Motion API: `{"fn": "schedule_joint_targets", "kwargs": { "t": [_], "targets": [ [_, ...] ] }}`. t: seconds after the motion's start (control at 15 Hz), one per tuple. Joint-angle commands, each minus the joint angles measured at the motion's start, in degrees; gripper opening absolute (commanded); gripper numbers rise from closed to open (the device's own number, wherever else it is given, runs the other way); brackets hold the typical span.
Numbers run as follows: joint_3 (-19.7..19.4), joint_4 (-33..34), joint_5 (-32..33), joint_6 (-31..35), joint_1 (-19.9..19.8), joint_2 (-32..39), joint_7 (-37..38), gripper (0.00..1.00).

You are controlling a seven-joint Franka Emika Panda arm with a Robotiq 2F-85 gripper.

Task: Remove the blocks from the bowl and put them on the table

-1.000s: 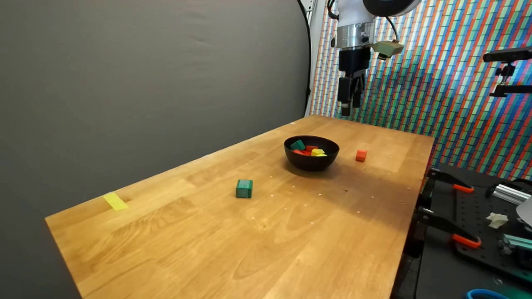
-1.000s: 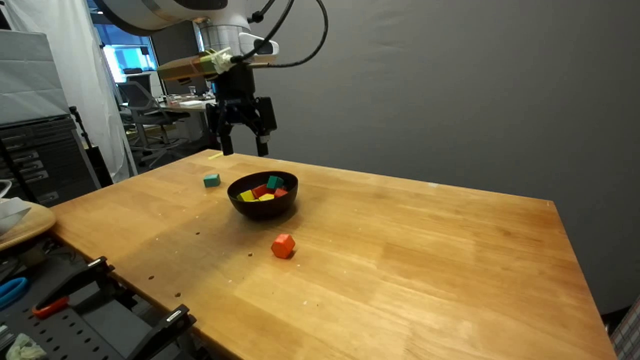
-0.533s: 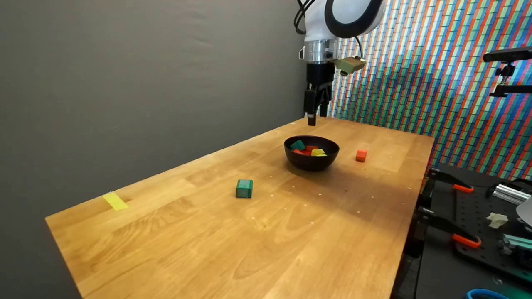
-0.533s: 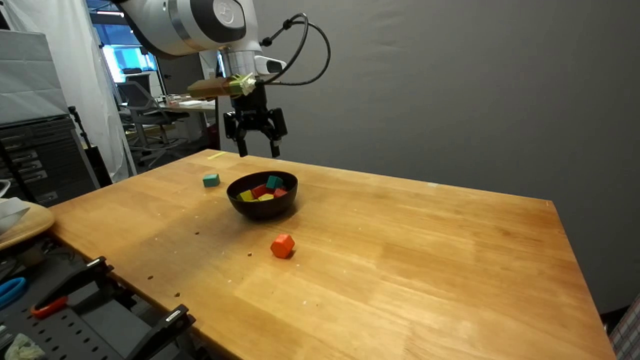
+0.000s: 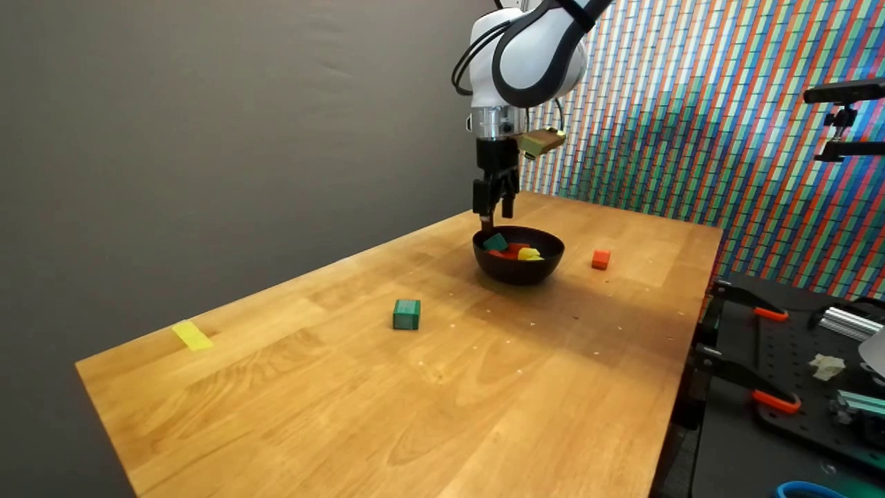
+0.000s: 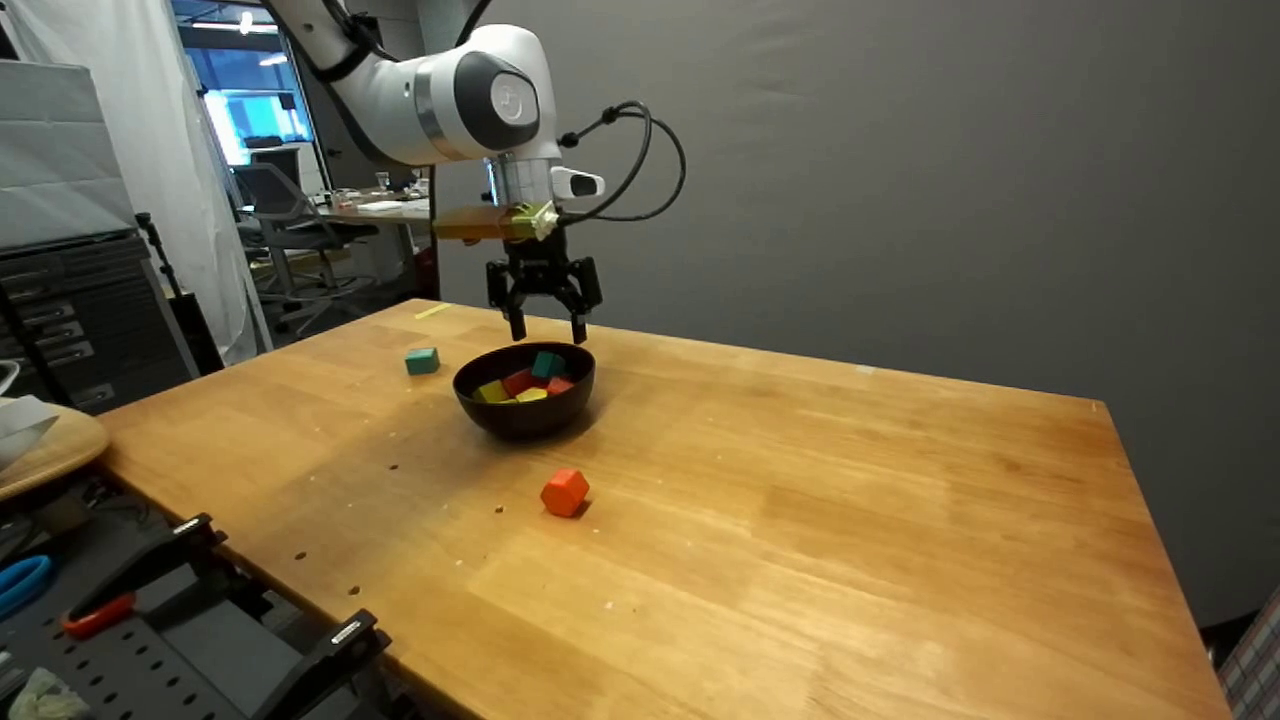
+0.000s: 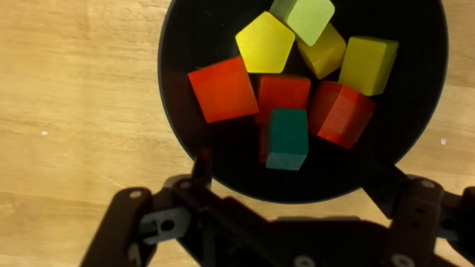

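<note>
My claw (image 6: pixel 549 332) stands spread wide, its fingers (image 6: pixel 518 324) well apart, at the edge of the bowl (image 7: pixel 419 74); with black against black, I cannot tell whether a fingertip meets the rim. The mark (image 6: pixel 508 99) on my arm (image 6: pixel 450 105) above is too small to read. Below my claw, the bowl holds most of the blocks (image 6: pixel 520 381). Nearest my fingertips lies a green block (image 7: pixel 287 133), hiding part of a red block (image 7: pixel 284 92). Just past it, on either side, lie two more red blocks (image 7: pixel 224 91). Farther out sit a five-sided yellow block (image 7: pixel 265 44) and two other yellow blocks (image 7: pixel 362 66), one partly hidden by a lime block (image 7: pixel 311 18) that the wrist view cuts off.

The table (image 6: pixel 850 520) spreads beneath the bowl. Well apart from my claw, on either side of the bowl, an orange block (image 6: pixel 565 492) and a second green block (image 6: pixel 422 361) rest on it. Farther, near a corner, lies a yellow strip (image 5: pixel 192 335). At the table's side are two clamps (image 6: pixel 320 660) and a blue ring (image 6: pixel 38 570), cut off by the frame. A round board (image 6: pixel 60 458), cut off too, bears a white thing (image 6: pixel 22 425) I cannot make out. Farther still stands a drawer cabinet (image 6: pixel 80 290), the pale patches (image 6: pixel 70 330) on it too small to read.
</note>
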State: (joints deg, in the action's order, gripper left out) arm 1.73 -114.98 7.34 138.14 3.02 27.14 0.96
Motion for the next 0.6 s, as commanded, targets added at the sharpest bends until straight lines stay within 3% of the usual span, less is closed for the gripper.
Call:
{"fn": "schedule_joint_targets", "kwargs": {
  "t": [0.0,0.27,0.4,0.53],
  "targets": [
    [0.62,4.74,-2.46,-1.66,-0.76,4.37,-2.06,0.9],
    [0.57,4.18,-5.03,-1.62,-1.73,6.23,-2.0,0.64],
    [0.62,3.52,-6.37,-1.28,-2.34,6.23,-1.94,0.62],
    [0.45,2.67,-6.97,-0.85,-2.65,5.67,-1.73,0.66]
  ]
}}
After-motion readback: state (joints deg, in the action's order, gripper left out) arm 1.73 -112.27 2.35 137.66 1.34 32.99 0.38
